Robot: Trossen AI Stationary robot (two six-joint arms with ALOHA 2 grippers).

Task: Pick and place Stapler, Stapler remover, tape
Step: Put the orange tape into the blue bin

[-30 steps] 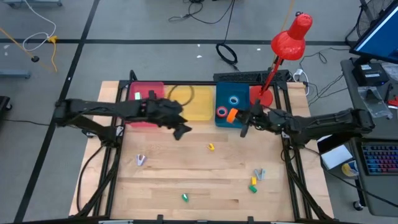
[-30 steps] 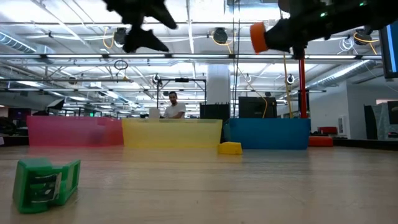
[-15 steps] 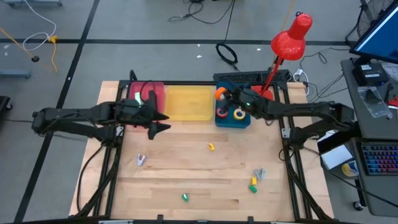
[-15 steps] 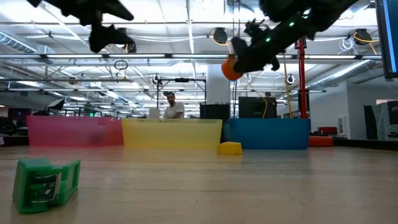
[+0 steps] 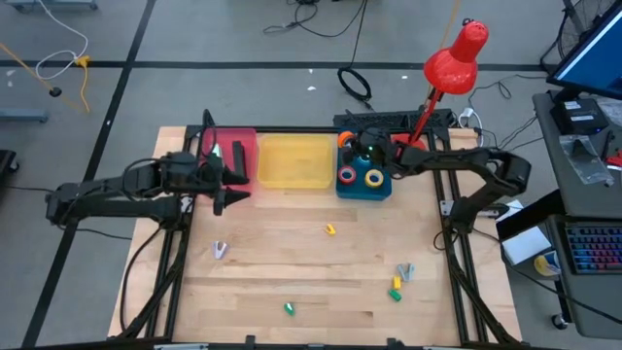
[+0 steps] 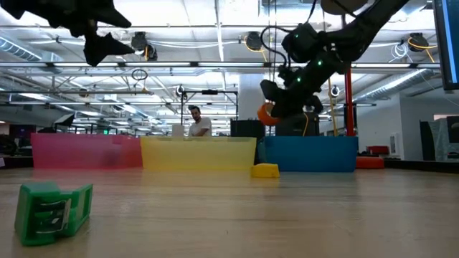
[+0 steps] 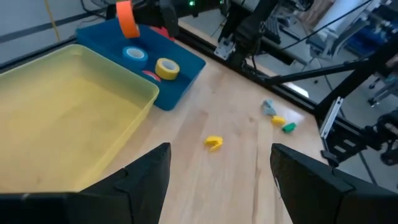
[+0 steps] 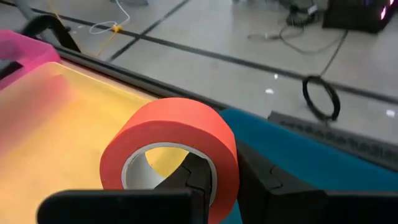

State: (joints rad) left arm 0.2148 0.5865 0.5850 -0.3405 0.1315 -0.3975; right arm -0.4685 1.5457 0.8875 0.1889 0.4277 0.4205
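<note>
The right gripper (image 8: 214, 177) clamps the orange-red tape roll (image 8: 171, 146) through its pale centre hole and holds it in the air above the far edge of the blue bin (image 5: 364, 165). In that bin lie a yellow roll (image 5: 374, 179), a blue roll (image 7: 134, 53) and a red one (image 5: 347, 176). Beside it stand the yellow bin (image 5: 293, 161) and the pink bin (image 5: 231, 146). The left gripper (image 5: 222, 197) hangs empty with fingers spread by the pink bin. Small yellow (image 5: 330, 229), green (image 5: 289, 309) and grey (image 5: 220, 251) pieces lie scattered on the wooden table (image 5: 311, 272).
</note>
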